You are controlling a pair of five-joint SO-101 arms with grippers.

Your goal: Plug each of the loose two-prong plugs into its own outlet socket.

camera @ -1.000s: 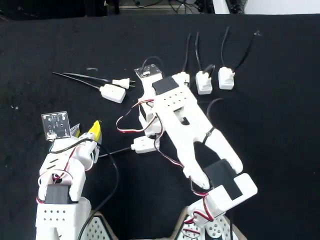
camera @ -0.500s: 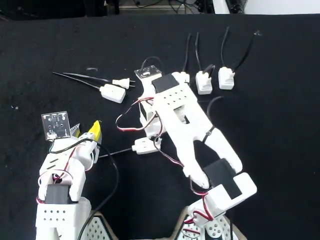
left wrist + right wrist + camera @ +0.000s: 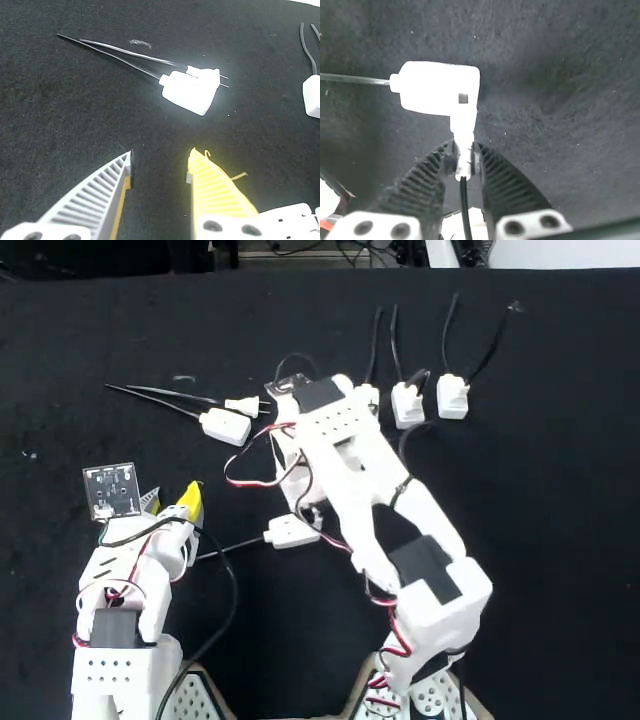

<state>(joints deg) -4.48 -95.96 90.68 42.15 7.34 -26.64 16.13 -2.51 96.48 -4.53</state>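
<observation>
Right arm (image 3: 350,460) sits swung a bit left over the table (image 3: 560,540) compared to a second ago, and the socket (image 3: 290,532) under it has nudged slightly right. Right gripper (image 3: 462,155) is clamped on a plug (image 3: 463,132) whose nose is butted into that socket, so I'd guess this one is getting pressed home. Left gripper (image 3: 157,160) hasn't budged, jaws apart, parked near the loose plug (image 3: 202,73) lying beside its empty socket (image 3: 190,92), so that pair isn't done yet
</observation>
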